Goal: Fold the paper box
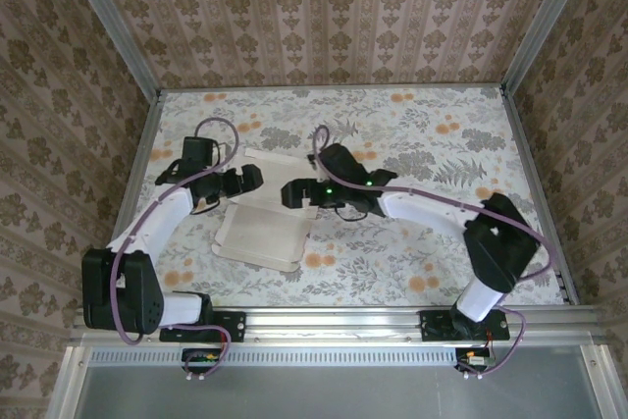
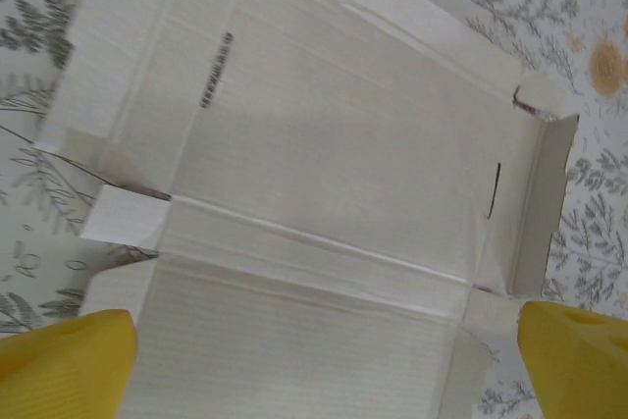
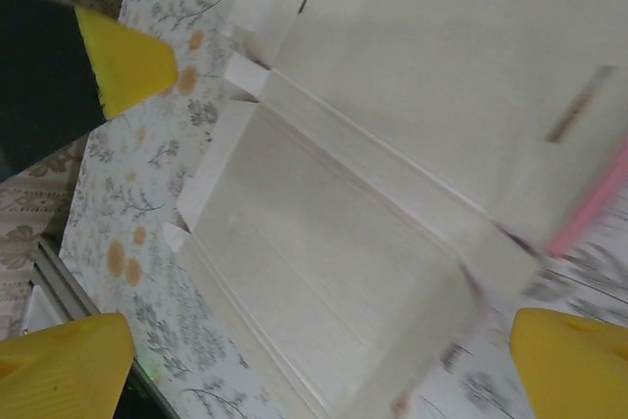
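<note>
Closest in first: the left gripper [image 2: 319,375] is spread all the way apart with nothing in it. The right gripper [image 3: 319,370] is the same, wide and empty. The paper box [image 1: 263,228] lies opened out flat right beneath both sets of fingertips, pale inner side up. As far as I can judge, it's not folded into anything yet. Just ahead of 1 of the left gripper's fingers, 1 short side flap [image 2: 545,203] stands up off the sheet, and the rest looks flat. Close to 1 of the right gripper's fingers a pink edge [image 3: 589,203] peeks out, pretty blurry.

Here's what I'd worry about. The 2 grippers face each other close together over the same sheet, so a careless sweep could knock 1 into the other. The card looks thin and light and nothing pins it down. Pushing on 1 flap might just slide the whole sheet across the cloth instead of bending the crease. A flap that gets bent and let go will probably spring back too. Pinching too low could grab the cloth along with the card.

Further out, under the sheet, the table [image 1: 442,144] is covered in a pale floral print with orange blossoms, and it looks smooth. An aluminium rail [image 1: 334,319] runs along by the arms' bases. Beyond the grippers, brownish damask-papered walls [image 1: 324,7] close in the back and both sides.
</note>
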{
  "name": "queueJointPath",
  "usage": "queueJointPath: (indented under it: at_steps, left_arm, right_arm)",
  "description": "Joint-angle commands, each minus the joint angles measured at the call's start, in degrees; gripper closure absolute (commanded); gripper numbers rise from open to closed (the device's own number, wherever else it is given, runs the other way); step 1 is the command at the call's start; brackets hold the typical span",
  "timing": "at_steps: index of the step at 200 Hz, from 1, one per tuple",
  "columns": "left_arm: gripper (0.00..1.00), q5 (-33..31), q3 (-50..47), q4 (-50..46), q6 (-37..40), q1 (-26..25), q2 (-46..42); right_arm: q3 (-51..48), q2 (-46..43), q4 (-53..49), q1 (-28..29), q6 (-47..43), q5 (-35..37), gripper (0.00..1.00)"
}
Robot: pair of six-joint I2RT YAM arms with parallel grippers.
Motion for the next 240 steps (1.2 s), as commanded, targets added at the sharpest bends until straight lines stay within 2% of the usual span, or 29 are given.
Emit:
queueJointPath:
  at_steps: [1, 45, 113, 173, 240]
  left_arm:
    - [0.0, 1.92, -0.46, 0.71, 0.44, 3.02, -2.04]
    - [0.0, 4.04, -3.05, 2.3, -0.36, 8.42, -5.1]
    - [0.0, 5.51, -4.33, 4.25, -0.24, 8.62, -4.87]
    - [0.0, 5.37, -4.86, 4.53, 0.2, 8.58, -5.44]
    - [0.0, 5.03, -5.16, 5.06, 0.5, 7.48, -5.31]
  right_arm:
    - [4.71, 4.5, 0.83, 2.59, 2.25, -3.04, 0.0]
    - [5.38, 9.95, 1.01, 7.72, 3.79, -4.23, 0.0]
    - [1.65, 11.67, -1.9, 9.0, 4.24, -2.72, 0.0]
    - [-3.15, 9.17, -5.28, 6.69, 3.03, 0.62, 0.0]
    - [-9.42, 2.18, -10.63, 0.46, -1.39, 4.69, 0.0]
